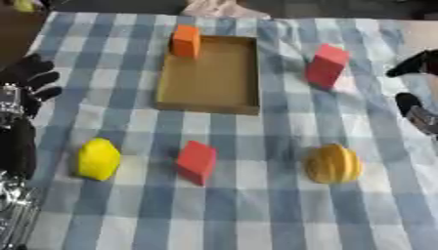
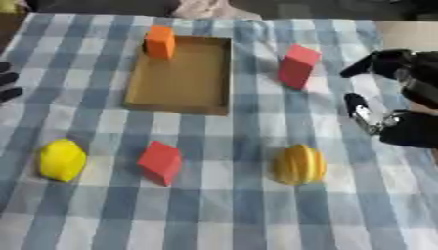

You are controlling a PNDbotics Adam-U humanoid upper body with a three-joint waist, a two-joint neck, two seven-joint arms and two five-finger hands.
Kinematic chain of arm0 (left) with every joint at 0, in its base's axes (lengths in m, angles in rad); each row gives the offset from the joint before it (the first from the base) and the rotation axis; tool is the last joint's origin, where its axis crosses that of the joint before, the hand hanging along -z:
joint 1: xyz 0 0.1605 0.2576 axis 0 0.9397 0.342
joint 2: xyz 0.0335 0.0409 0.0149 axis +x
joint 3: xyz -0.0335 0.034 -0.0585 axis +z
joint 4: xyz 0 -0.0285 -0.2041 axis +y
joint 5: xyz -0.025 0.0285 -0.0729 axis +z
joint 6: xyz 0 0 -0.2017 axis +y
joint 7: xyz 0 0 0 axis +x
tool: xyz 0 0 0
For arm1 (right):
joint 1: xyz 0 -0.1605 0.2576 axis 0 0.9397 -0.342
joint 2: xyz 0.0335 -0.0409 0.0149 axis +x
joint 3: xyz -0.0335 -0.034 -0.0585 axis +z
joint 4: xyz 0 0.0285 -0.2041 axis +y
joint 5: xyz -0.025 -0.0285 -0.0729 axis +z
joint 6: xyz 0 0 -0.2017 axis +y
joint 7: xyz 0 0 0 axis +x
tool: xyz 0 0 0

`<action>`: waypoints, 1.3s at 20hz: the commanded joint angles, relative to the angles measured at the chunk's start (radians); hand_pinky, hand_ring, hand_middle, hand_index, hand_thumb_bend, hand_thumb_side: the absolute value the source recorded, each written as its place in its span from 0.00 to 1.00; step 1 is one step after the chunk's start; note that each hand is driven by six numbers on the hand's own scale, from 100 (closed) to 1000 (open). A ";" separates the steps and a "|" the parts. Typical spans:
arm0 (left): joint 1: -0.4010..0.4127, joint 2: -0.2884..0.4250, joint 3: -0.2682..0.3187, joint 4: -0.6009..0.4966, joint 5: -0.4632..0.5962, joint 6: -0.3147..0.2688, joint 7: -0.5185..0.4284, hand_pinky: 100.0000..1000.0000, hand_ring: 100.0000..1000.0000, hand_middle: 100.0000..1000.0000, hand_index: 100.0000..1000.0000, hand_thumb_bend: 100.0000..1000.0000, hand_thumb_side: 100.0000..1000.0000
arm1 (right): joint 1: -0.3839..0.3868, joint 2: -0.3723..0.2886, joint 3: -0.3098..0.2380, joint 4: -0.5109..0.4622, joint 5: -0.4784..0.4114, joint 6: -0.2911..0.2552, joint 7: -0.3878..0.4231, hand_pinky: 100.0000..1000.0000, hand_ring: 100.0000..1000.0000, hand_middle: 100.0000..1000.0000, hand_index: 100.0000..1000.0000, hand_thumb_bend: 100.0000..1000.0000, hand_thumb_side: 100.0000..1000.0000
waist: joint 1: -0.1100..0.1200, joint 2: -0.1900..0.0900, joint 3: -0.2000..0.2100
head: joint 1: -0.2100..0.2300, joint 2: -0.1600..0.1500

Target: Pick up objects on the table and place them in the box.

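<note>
The left hand (image 1: 30,80) is black, with thick, rounded fingers (image 1: 41,78) like a padded glove, and behind it the forearm shows a pale silver metal section at the wrist, then a dark, smooth casing. Low at the picture's left edge, more shiny silver metal parts of that arm show. The right hand (image 2: 402,66) is black too, with a blunt black thumb and fingers (image 2: 358,105), a silver-grey piece at one finger's base and bulky black housing behind.
</note>
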 commanded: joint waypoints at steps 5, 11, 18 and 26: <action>-0.009 0.027 -0.005 -0.021 0.006 0.000 -0.008 0.76 0.79 0.73 0.86 0.07 0.95 | -0.036 -0.006 0.037 -0.015 -0.024 0.047 0.052 0.83 0.81 0.73 0.85 0.00 0.65 | 0.003 -0.018 0.001 | -0.006 -0.009; -0.009 0.025 -0.006 -0.021 0.008 0.000 -0.007 0.76 0.79 0.73 0.85 0.07 0.95 | -0.055 0.027 0.060 -0.015 -0.027 0.096 0.045 0.86 0.81 0.72 0.84 0.00 0.53 | 0.010 -0.016 -0.001 | -0.013 -0.007; -0.009 0.019 -0.011 -0.021 0.013 0.003 -0.012 0.76 0.79 0.73 0.85 0.07 0.95 | -0.095 0.082 0.105 -0.015 -0.012 0.155 0.093 0.87 0.83 0.73 0.85 0.00 0.00 | 0.016 -0.014 -0.001 | -0.021 -0.010; -0.008 0.017 -0.012 -0.021 0.014 0.004 -0.016 0.76 0.79 0.73 0.85 0.07 0.95 | -0.090 0.109 0.114 -0.015 -0.017 0.167 0.130 0.87 0.84 0.73 0.85 0.00 0.00 | 0.017 -0.010 0.002 | -0.021 -0.008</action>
